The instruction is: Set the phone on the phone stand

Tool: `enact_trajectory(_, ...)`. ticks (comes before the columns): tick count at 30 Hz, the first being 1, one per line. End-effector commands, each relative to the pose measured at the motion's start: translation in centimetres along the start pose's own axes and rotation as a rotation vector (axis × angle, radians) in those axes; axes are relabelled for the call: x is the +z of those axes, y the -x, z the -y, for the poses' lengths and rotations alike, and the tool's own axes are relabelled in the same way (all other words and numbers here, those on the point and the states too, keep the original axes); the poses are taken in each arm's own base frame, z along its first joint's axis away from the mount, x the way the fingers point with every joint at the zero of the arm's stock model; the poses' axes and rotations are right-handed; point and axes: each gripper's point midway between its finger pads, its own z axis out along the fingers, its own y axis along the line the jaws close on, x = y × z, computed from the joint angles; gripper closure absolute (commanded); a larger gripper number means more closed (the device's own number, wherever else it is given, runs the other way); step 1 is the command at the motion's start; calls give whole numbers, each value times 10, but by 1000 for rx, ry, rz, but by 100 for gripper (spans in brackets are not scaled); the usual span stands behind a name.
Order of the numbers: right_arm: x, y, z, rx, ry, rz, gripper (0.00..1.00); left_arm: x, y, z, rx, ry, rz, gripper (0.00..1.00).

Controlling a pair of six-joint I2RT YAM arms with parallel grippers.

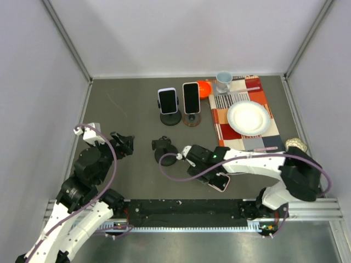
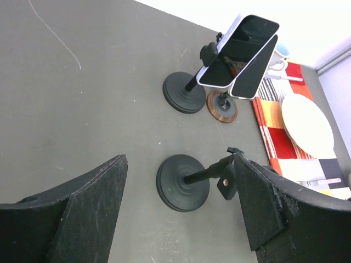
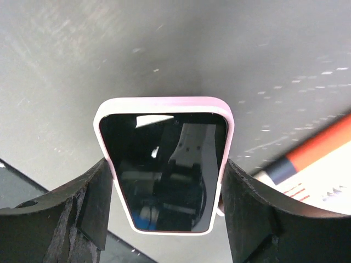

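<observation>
A phone in a pink case [image 3: 164,170], screen up, sits between my right gripper's [image 3: 164,219] fingers, which press on both long sides. In the top view it [image 1: 221,182] is near the table's front edge, with the right gripper [image 1: 213,175] over its far end. I cannot tell whether it is lifted. An empty black phone stand [image 1: 163,149] stands mid-table to the left of it. My left gripper [image 1: 122,143] is open and empty, left of that stand. In the left wrist view the stand's base [image 2: 182,182] lies beyond the open left gripper [image 2: 181,159], its holder partly behind the right finger.
Two more stands at the back each hold a phone [image 1: 168,100] [image 1: 191,97]. A patchwork placemat [image 1: 219,118] at the back right carries a white plate [image 1: 249,118] and a cup [image 1: 223,81], with an orange bowl [image 1: 204,87] beside it. A pale object [image 1: 296,144] lies by the right wall.
</observation>
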Motion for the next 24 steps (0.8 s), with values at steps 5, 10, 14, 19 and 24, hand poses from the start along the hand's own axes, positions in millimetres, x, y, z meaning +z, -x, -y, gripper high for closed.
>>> enact_trajectory(5,-95,68,58,285,-227,608,100,-10,37,28,-45,-99,75,17)
enact_trajectory(10,-161,64,86,488,-241,913,100,-21,50,73,25,-342,91,17)
enact_trajectory(14,-225,60,105,663,-175,1169,100,-40,68,129,55,-630,123,19)
enact_trajectory(19,-262,67,106,754,-67,1287,100,-58,44,201,32,-1049,-80,32)
enact_trajectory(24,-286,73,95,800,70,1360,100,-68,-4,252,89,-1169,-198,31)
